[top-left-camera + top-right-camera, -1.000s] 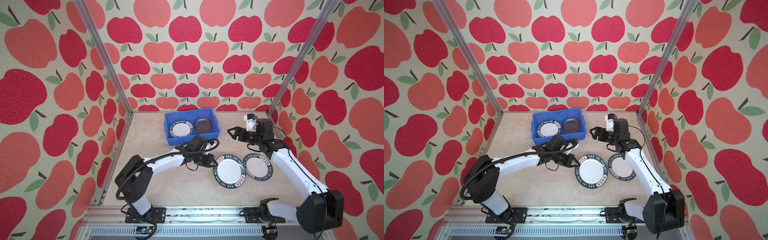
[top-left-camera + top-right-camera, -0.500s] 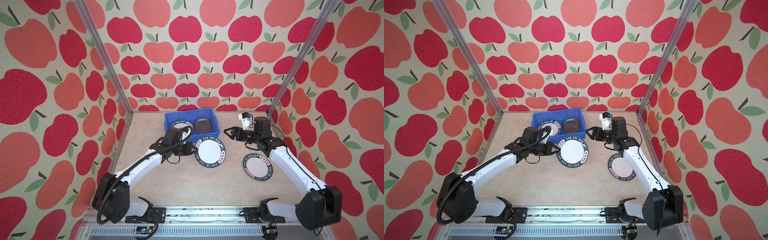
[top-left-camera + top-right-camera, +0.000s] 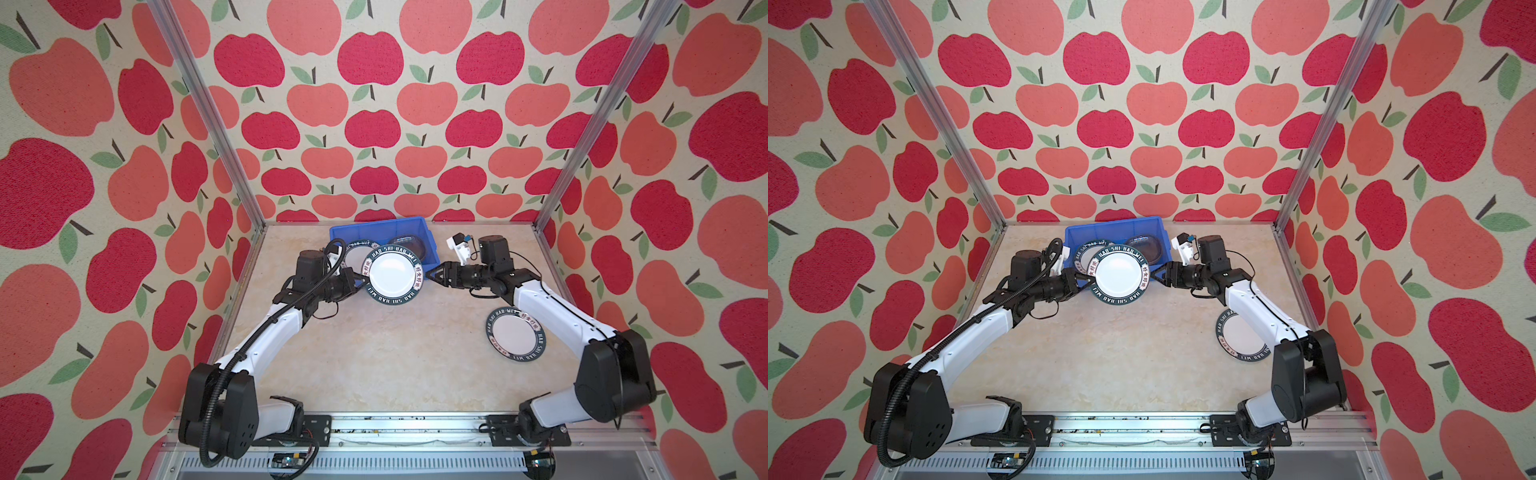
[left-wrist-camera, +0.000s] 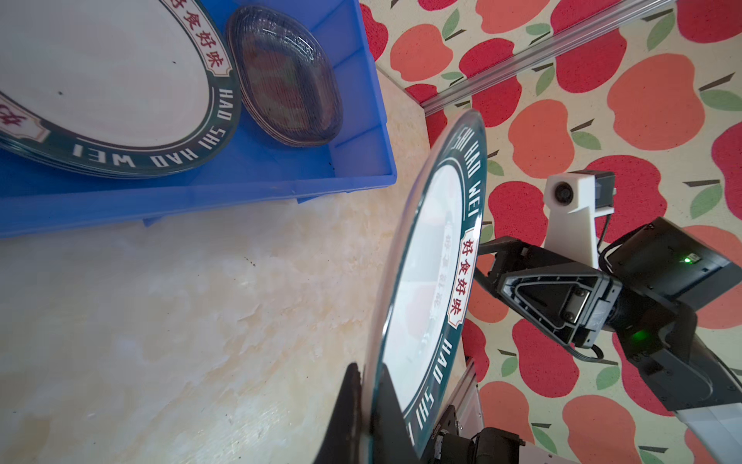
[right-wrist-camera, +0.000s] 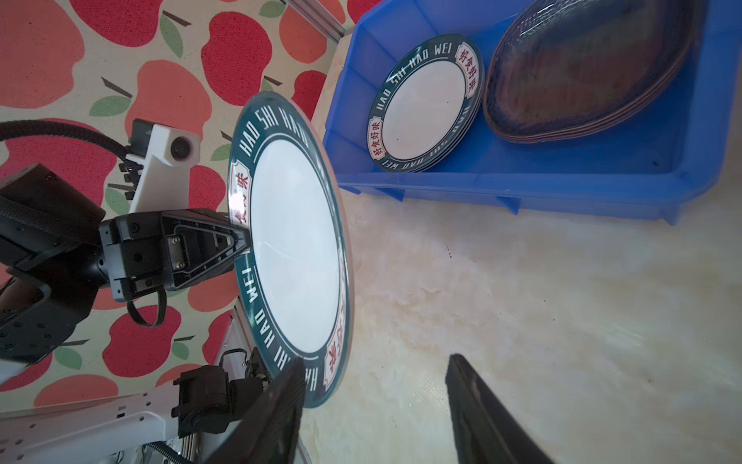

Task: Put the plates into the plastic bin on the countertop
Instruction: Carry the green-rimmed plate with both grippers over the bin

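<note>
The left gripper [image 3: 360, 282] is clamped on the rim of the held plate [image 3: 392, 274]. The plate is round with a green lettered rim, face up and raised off the counter [image 3: 395, 365], just on the near side of the plastic bin [image 3: 374, 232]. In both top views its far edge overlaps the bin's near wall. The right gripper [image 3: 431, 276] stands at the plate's opposite edge, jaws apart, with the rim not yet between its fingers [image 5: 277, 422]; I cannot tell whether they touch it. Inside the bin, a stack of lettered plates [image 5: 425, 108] fills the half toward the left arm and the grey glass plates [image 5: 586, 68] fill the other, their rims just beside each other. The lone plate [image 3: 515, 334] lies flat well nearer than the bin, beside the right forearm. Between the arms, nearer than the bin, open marble counter spreads
</note>
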Action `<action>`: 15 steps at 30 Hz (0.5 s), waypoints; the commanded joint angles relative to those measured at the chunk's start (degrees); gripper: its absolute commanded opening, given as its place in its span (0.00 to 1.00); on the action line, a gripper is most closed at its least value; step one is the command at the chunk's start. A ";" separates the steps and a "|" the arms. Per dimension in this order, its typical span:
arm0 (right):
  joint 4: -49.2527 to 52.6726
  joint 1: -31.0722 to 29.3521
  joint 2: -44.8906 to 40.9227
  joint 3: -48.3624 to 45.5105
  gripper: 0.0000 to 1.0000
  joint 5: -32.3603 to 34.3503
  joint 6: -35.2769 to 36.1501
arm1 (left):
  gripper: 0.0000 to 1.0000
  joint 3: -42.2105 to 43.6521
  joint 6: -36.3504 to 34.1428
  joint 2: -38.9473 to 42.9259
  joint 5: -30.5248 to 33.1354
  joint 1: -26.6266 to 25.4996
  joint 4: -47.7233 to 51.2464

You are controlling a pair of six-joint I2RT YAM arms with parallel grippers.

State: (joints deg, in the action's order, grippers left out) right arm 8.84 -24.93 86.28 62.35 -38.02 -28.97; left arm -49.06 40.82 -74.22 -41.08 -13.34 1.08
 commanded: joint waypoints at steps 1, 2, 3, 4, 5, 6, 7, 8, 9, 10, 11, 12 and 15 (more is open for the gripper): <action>-6.14 -0.88 2.41 2.55 0.57 -3.70 -3.62 | 0.00 0.54 3.21 0.71 -4.04 1.09 -6.76; -7.17 -1.06 3.33 3.05 0.56 -4.24 -4.39 | 0.00 0.46 3.38 0.43 -4.33 1.08 -7.10; -8.03 -1.25 4.36 3.66 0.55 -4.80 -5.03 | 0.00 0.45 3.48 0.09 -4.59 1.12 -7.48; -8.91 -1.39 5.25 4.10 0.53 -5.40 -5.75 | 0.00 0.45 3.57 -0.05 -4.78 1.07 -7.62; -10.31 -1.50 6.20 4.48 0.51 -6.18 -6.68 | 0.00 0.55 3.57 -0.13 -4.84 1.10 -7.67; -11.65 -1.46 7.22 4.90 0.48 -6.72 -7.81 | 0.00 0.63 3.48 -0.14 -4.86 1.17 -7.67; -12.45 -1.68 8.08 5.39 0.40 -7.29 -8.64 | 0.00 0.72 3.44 -0.14 -4.82 1.32 -7.75; -12.91 -1.77 9.34 6.13 0.25 -7.74 -9.45 | 0.00 0.92 3.39 0.02 -4.94 1.47 -7.68; -13.92 -1.83 10.33 6.77 0.16 -8.06 -10.36 | 0.00 1.05 3.39 0.02 -5.12 1.63 -7.82; -14.68 -1.96 11.28 7.20 0.00 -8.27 -11.20 | 0.00 1.20 3.39 0.04 -5.19 1.78 -8.01; -14.73 -2.05 12.34 8.11 0.00 -8.36 -11.96 | 0.00 1.37 3.39 -0.03 -5.23 2.04 -7.85; -14.88 -2.14 13.35 8.87 0.00 -8.39 -12.72 | 0.00 1.35 3.16 -0.01 -5.31 2.28 -7.65; -15.59 -2.09 16.25 11.53 0.00 -7.75 -14.62 | 0.29 0.47 0.86 0.36 -3.52 3.34 -2.96</action>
State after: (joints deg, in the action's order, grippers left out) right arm -3.51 -27.14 100.07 70.76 -45.98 -39.86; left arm -47.92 42.72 -74.35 -42.41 -10.48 -2.98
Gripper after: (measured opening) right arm 0.072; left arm 0.144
